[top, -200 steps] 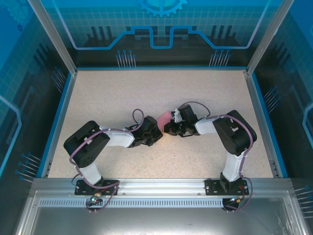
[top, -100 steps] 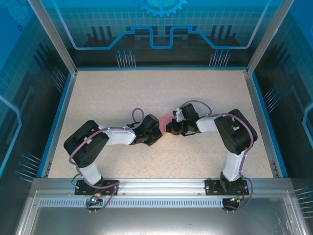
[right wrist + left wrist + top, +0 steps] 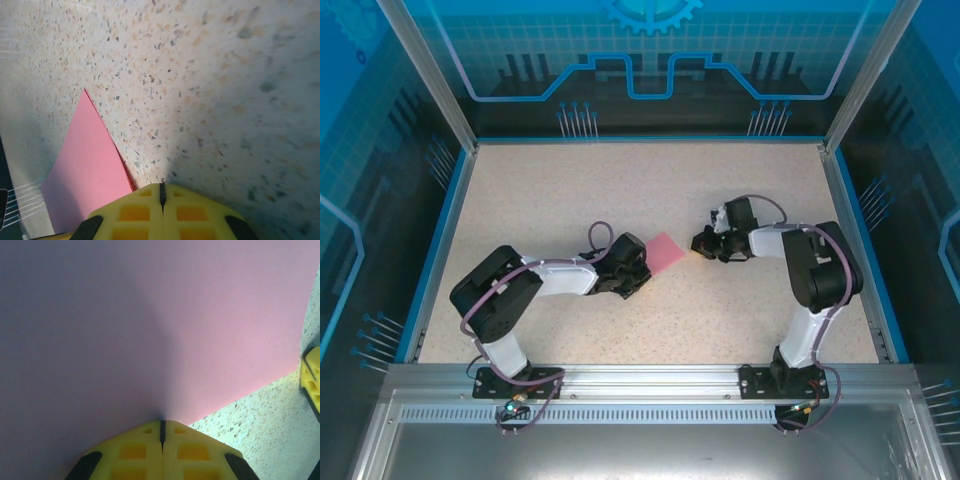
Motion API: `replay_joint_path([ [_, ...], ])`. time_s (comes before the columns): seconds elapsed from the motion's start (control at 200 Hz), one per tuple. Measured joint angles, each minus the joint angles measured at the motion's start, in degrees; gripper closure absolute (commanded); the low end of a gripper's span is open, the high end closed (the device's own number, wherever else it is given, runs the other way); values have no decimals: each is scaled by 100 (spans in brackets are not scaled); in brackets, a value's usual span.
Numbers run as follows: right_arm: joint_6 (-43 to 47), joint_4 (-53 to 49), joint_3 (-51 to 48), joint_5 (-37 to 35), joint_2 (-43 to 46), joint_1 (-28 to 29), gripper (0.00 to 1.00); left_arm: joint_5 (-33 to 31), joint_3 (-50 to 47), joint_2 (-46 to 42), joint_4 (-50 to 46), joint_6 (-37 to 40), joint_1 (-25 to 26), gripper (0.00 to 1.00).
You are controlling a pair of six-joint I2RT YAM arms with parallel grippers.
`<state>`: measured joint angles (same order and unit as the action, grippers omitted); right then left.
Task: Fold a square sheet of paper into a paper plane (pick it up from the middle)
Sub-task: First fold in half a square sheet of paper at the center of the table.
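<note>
Resting on the pink sheet of paper [image 3: 666, 251], my left gripper [image 3: 161, 424] has its two yellow fingers shut tight against each other with nothing between them, and only their tips meet the sheet. Through my left wrist camera the sheet spreads out flat ahead of those tips and is shaded around them. One straight edge slants across the lower right, with the speckled table [image 3: 570, 190] bare beyond it. From above, the sheet lies near the middle of the table, jutting out to the right from under my left gripper, between my two wrists. My right gripper [image 3: 702, 242] sits just off the sheet's right corner, apart from it and pointing toward it. Its fingers are likewise pressed together on nothing. Through my right wrist camera the paper lies to the lower left of those closed tips, a pink wedge whose near edge runs up close beside them. A thin darker red line follows that edge; whether it is a second layer or a shadow I cannot tell.
</note>
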<state>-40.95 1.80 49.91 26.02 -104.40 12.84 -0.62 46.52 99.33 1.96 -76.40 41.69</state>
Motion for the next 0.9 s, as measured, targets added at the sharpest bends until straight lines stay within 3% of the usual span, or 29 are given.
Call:
replay_joint_path([
  [0.125,13,-118,20,-188,466,247,100,0,44,11,-68,33,0,100],
  [0.225,11,-118,155,-201,603,782,100,0,63,15,-109,48,0,100],
  [0.355,-17,-66,321,-144,330,1449,100,0,63,17,-111,116,0,100],
  [0.485,-59,-85,407,-111,-118,1685,100,0,63,15,-111,151,0,100],
  [0.7,-57,-114,490,61,-457,1537,100,0,61,15,-122,153,0,100],
  [0.9,-13,-81,308,195,-367,614,100,11,35,15,-72,205,-28,100],
])
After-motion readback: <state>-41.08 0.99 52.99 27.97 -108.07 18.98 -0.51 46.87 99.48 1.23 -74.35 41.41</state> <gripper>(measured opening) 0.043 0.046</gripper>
